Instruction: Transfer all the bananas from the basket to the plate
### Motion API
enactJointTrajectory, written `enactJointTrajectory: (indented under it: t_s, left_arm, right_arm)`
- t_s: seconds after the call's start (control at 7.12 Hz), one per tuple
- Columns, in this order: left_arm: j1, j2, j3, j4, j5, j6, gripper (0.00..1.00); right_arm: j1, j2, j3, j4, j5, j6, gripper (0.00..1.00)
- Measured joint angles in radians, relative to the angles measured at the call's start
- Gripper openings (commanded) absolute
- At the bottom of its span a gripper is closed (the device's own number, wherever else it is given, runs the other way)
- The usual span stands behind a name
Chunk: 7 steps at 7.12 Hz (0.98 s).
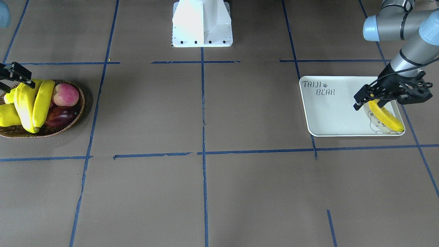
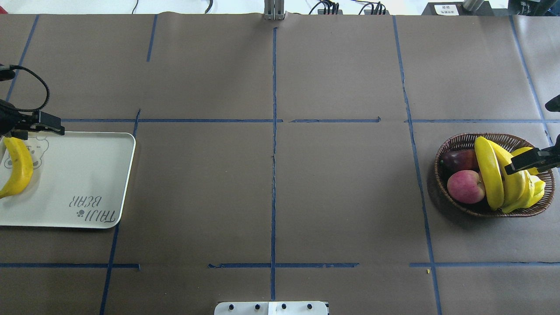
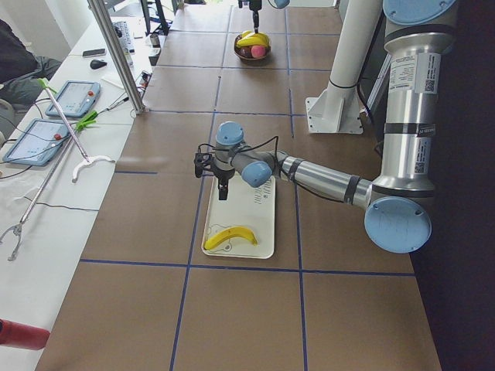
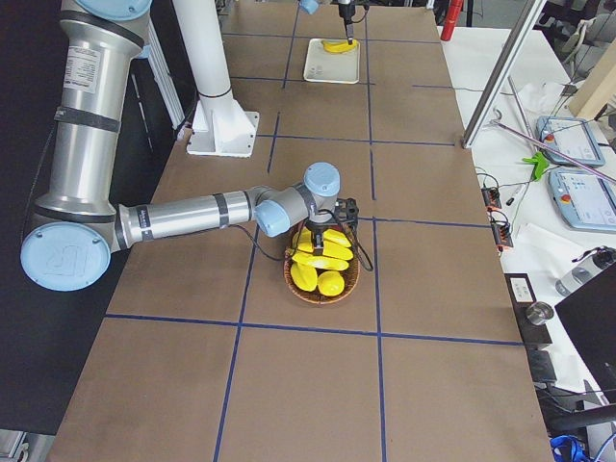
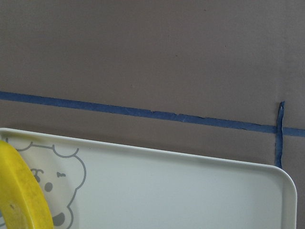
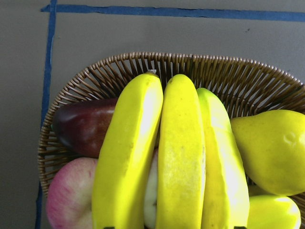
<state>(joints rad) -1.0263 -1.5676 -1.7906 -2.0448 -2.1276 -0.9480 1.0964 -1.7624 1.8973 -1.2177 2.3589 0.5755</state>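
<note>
A: Your right claw (image 1: 16,79) is spread and empty, right over the bananas (image 6: 181,157). Three of them sit flank to flank in the basket (image 6: 214,67); can't tell if it's touching them. Risk: you pinch two at once, or you shove the pear-shaped fruit (image 6: 267,148) over the rim.

B: Far end?

A: Left claw (image 1: 363,99) is spread too, gripping nothing. The fourth banana (image 1: 387,118) lies flat on the plate (image 1: 325,113), well below its tips and off to one side.
</note>
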Motion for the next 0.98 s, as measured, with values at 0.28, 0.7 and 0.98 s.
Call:
enactJointTrajectory:
  t_s: [0.28,0.7,0.98]
  left_arm:
    - [0.0,0.0,-0.001,-0.001,0.001,0.0,0.99]
    - [0.0,-0.001,-0.001,0.0,-0.002,0.001,0.99]
    - [0.0,-0.002,-0.001,-0.001,-0.003,0.002,0.99]
  right_arm:
    - [-0.001,0.002,-0.012,0.001,0.0,0.001,0.82]
    - [-0.004,0.005,-0.027,0.003,0.0,-0.001,0.82]
    - [-0.006,0.006,-0.03,0.003,0.002,-0.002,0.82]
